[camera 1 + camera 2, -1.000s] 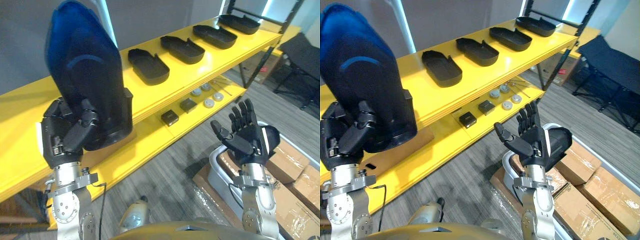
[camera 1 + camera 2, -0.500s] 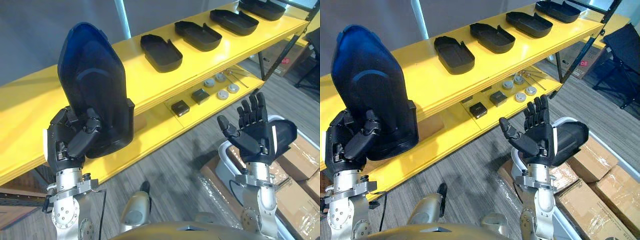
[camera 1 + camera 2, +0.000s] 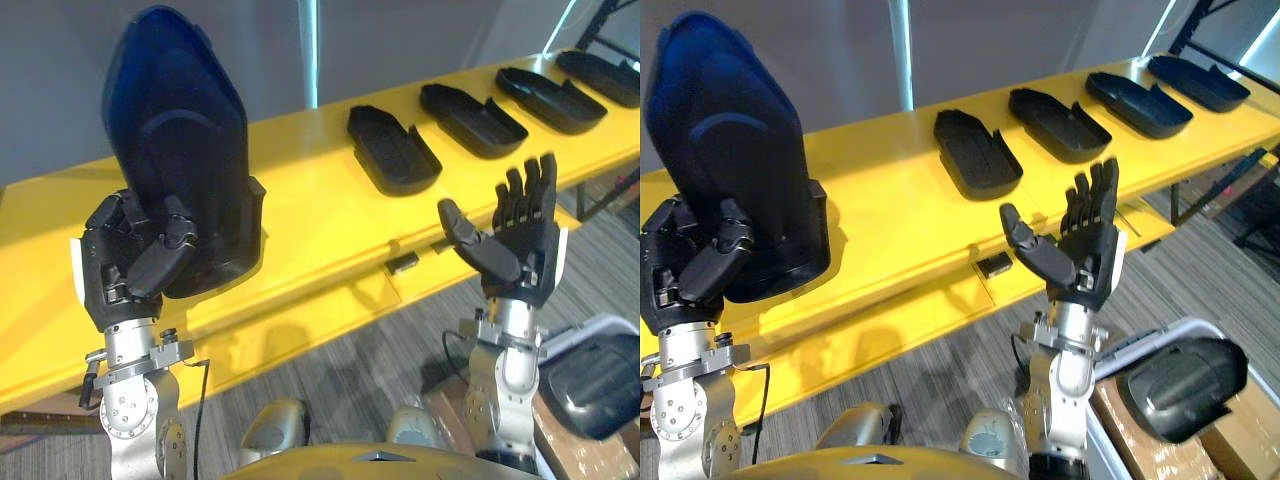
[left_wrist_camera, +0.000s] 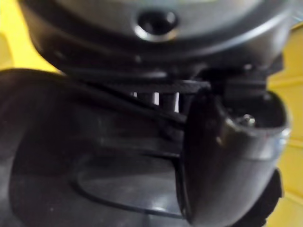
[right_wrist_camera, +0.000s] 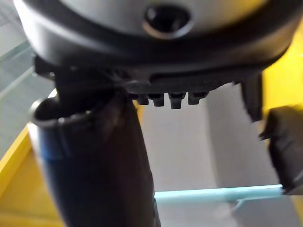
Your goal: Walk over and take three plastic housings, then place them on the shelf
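The left hand holds a dark housing upright in front of the yellow shelf, its fingers clamped round the lower end. The right hand is raised palm-up and empty, fingers straight and apart. Four more housings lie in a row on the shelf's top board. Low on the right, a pale bin holds another dark shell
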`<state>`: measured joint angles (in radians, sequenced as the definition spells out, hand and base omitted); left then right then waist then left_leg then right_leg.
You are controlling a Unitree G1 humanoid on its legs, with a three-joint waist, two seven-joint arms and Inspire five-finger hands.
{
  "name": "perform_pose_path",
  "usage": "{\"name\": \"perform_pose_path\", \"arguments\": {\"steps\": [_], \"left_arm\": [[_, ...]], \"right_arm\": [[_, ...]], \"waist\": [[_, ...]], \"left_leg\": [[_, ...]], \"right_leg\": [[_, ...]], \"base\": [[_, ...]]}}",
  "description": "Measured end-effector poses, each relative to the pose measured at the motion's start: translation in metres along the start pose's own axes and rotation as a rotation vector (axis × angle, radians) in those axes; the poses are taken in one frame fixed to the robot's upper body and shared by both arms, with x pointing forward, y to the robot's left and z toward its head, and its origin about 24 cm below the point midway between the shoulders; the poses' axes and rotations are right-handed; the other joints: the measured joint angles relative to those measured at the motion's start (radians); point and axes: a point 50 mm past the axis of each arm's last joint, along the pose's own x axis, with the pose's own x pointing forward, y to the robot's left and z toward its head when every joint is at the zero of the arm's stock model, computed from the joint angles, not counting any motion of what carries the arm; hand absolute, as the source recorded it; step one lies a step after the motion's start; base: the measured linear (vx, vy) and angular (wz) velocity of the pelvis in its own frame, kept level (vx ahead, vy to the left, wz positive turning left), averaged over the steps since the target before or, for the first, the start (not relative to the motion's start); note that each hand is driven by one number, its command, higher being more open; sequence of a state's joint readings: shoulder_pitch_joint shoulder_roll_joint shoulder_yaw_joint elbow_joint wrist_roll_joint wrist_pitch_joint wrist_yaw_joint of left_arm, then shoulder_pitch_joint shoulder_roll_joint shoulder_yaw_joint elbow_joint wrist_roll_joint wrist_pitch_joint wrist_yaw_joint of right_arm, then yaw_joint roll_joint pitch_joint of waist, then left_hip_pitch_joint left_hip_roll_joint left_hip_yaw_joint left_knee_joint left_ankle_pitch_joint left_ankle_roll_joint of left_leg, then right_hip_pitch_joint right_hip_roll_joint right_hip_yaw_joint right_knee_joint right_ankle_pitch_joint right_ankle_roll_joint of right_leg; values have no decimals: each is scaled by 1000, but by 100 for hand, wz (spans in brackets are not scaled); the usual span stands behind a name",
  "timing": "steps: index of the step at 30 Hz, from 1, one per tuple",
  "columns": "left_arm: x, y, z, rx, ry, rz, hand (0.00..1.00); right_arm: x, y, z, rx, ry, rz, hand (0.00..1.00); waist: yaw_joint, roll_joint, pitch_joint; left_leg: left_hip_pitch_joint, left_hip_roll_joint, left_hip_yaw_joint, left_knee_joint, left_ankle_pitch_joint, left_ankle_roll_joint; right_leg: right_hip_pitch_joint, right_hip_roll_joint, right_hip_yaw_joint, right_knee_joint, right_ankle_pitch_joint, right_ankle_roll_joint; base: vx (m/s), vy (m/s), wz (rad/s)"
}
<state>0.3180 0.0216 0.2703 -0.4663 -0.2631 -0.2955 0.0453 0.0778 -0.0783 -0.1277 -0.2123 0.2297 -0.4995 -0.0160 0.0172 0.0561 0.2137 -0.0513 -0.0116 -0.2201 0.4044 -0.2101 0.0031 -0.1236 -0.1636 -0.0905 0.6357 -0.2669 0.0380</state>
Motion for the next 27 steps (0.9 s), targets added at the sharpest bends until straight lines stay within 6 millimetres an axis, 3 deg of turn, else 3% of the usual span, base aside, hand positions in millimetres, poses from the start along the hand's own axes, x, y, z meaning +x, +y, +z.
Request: {"name": "perform_pose_path", "arguments": {"steps": [1, 3, 4, 5, 6, 8, 9, 11, 12, 17, 21, 27], "left_arm": [[7, -3, 3, -12, -32, -12, 0], [15, -8, 7, -17, -70, -40, 0], [18, -8, 9, -6, -84, -57, 0], [18, -8, 9, -6, -82, -60, 0], [13, -8, 6, -15, -57, -52, 0], [8, -6, 3, -9, -32, -53, 0], [8, -6, 2, -9, -24, -60, 0], [8, -7, 1, -12, -13, -74, 0], [8, -9, 0, -17, -4, -99, 0], [7, -15, -5, -27, 41, -164, 0], [5, -17, -17, -62, 147, -215, 0], [-6, -13, -56, -180, 429, -257, 0]], "right_arm": [[10, -3, 12, -39, -68, 28, 100], [21, -5, 29, -77, -158, 49, 100], [26, -4, 39, -77, -208, 46, 100], [32, -4, 45, -83, -247, 55, 100], [38, -5, 51, -90, -279, 76, 100], [45, -7, 57, -85, -307, 87, 100], [46, -10, 59, -91, -317, 84, 100], [46, -19, 63, -124, -324, 68, 100], [43, -28, 66, -158, -317, 45, 100], [35, -46, 68, -174, -263, -17, 100], [22, -45, 59, -120, -193, -43, 100], [8, -34, 38, -9, -44, 15, 100]], "waist": [[-4, -1, 0], [-16, -31, -13], [-20, -71, -29], [-21, -76, -32], [-15, -45, -39], [5, -21, -49], [8, -21, -51], [-2, -25, -52], [-19, -26, -53], [-25, -29, -56], [-37, -45, -78], [-56, -55, -95]], "left_leg": [[9, -3, -41, -2, -8, -14], [10, -30, -104, 18, -26, -43], [9, -53, -115, 35, -45, -70], [11, -42, -103, 55, -76, -82], [7, 15, -74, 71, -95, -100], [16, 87, -4, 41, -90, -98], [23, 113, 42, 4, -64, -101], [21, 126, 123, -50, -17, -99], [23, 124, 175, -88, 15, -92], [61, 83, 188, -185, 76, -84], [64, 74, 200, -209, 86, -79], [82, 74, 279, -248, 95, -65]], "right_leg": [[-10, 41, 46, -116, 10, 16], [-4, 50, 107, -240, 59, 63], [16, 29, 116, -288, 156, 56], [40, 23, 83, -286, 140, 78], [81, 58, 38, -316, 133, 65], [128, 94, -5, -363, 141, 40], [145, 96, -31, -383, 145, 33], [159, 74, -74, -401, 146, 31], [173, 53, -110, -414, 147, 31], [206, 11, -134, -451, 158, 45], [213, -1, -139, -467, 166, 51], [211, -13, -107, -497, 195, 61]], "base": [[266, -71, 118], [343, -212, 139], [299, -277, 126], [255, -294, 126], [158, -229, 77], [179, -242, 53], [148, -185, 53], [91, -97, 72], [70, -50, 83], [17, 43, 30], [-12, 34, 6], [-44, 52, -14]]}}
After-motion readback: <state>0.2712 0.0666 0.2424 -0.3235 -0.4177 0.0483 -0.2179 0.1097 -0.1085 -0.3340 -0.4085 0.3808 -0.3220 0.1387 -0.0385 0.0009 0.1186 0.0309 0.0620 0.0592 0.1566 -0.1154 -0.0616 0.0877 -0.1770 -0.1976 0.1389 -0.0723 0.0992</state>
